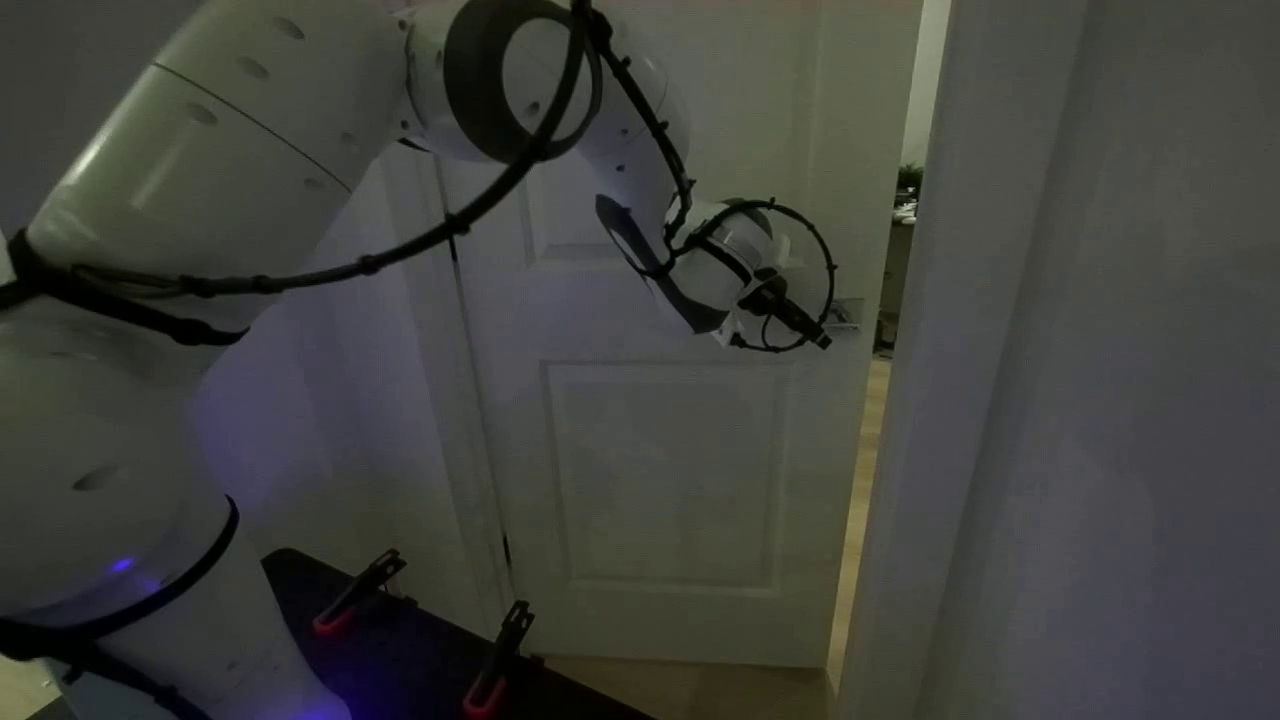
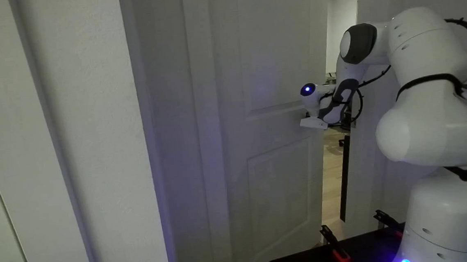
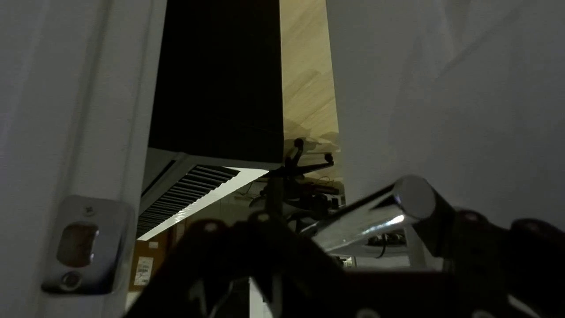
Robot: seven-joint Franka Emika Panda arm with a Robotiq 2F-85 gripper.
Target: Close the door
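The white panelled door (image 1: pixel 665 480) stands ajar, with a narrow gap between its handle edge and the frame. It also shows in an exterior view (image 2: pixel 279 193) and at the right of the wrist view (image 3: pixel 441 110), which is upside down. Its silver lever handle (image 3: pixel 375 216) lies between my gripper's (image 3: pixel 368 238) two dark fingers, which are apart. The left finger hides the handle's end; I cannot tell whether either finger touches it. In an exterior view the gripper (image 1: pixel 800 322) is at the handle plate (image 1: pixel 847 314). In an exterior view the arm hides the handle.
The door frame (image 1: pixel 960 400) stands beside the gap, with a metal strike plate (image 3: pixel 86 247). Through the gap are a dark panel (image 3: pixel 220 79), a chair base (image 3: pixel 304 163) and wooden floor. A black table (image 1: pixel 400 650) with clamps (image 1: pixel 362 592) stands under the arm.
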